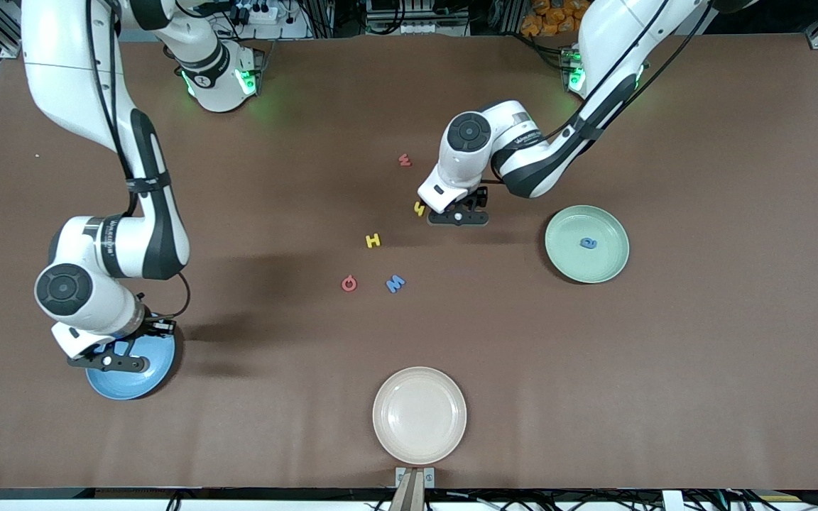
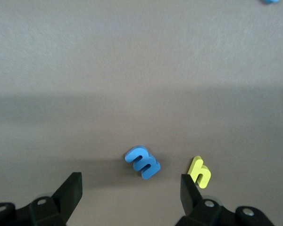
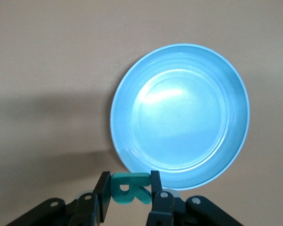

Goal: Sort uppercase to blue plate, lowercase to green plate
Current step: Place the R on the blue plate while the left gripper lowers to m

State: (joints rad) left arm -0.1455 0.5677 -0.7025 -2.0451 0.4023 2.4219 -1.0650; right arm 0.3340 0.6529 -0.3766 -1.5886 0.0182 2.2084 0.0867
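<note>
Carrying the teal R [image 3: 129, 187] clamped in the right claw [image 3: 129, 193] over the blue plate [image 3: 179, 115], release pending; left claw [image 2: 132, 188], spread wide, over blue m [image 2: 143, 163].

plates: three — blue plate [image 1: 140, 380], green plate [image 1: 586, 243], cream plate [image 1: 420, 414]
letters: eight
uppercase: four — H [image 1: 373, 240], M [image 1: 395, 284], red ring [image 1: 349, 284], R [image 3: 129, 188]
lowercase: four — h [image 1: 420, 209], m [image 2: 143, 163], w [image 1: 405, 160], e [image 1: 588, 243]
grippers: two
</note>
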